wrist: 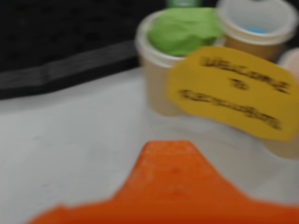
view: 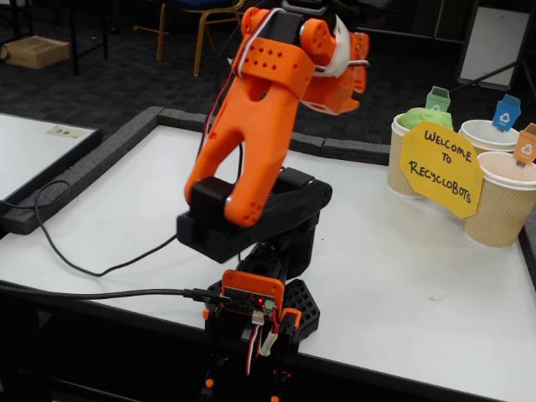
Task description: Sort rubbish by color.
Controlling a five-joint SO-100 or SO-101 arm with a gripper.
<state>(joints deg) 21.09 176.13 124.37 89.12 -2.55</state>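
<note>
The green wad (wrist: 183, 29) is seen lying in the leftmost paper cup (wrist: 159, 88) in the wrist view, filling its mouth and rising a little above the rim; in the fixed view it shows as a green mound (view: 423, 119) behind the yellow sign (view: 441, 169). A patch of light blue (wrist: 255, 30) is glimpsed inside the next cup (wrist: 257, 23), which may be the blue wad, though it is too blurred to be sure. No orange wad can be made out in either view; the inside of the third cup (view: 502, 201) is not shown.

Small coloured tags stand above the cups: green (view: 437, 99), blue (view: 506, 111), orange (view: 527, 144). The green wad is judged to be sorted, the blue one probably so, and the orange one cannot be accounted for; no loose rubbish is seen on the white table (view: 394, 276).

The arm (view: 251, 126) is raised and folded back over its base, well apart from the cups. Only one orange finger (wrist: 173, 186) of the gripper is shown at the bottom of the wrist view, so it cannot be told whether the jaws are apart or together; nothing is seen held.
</note>
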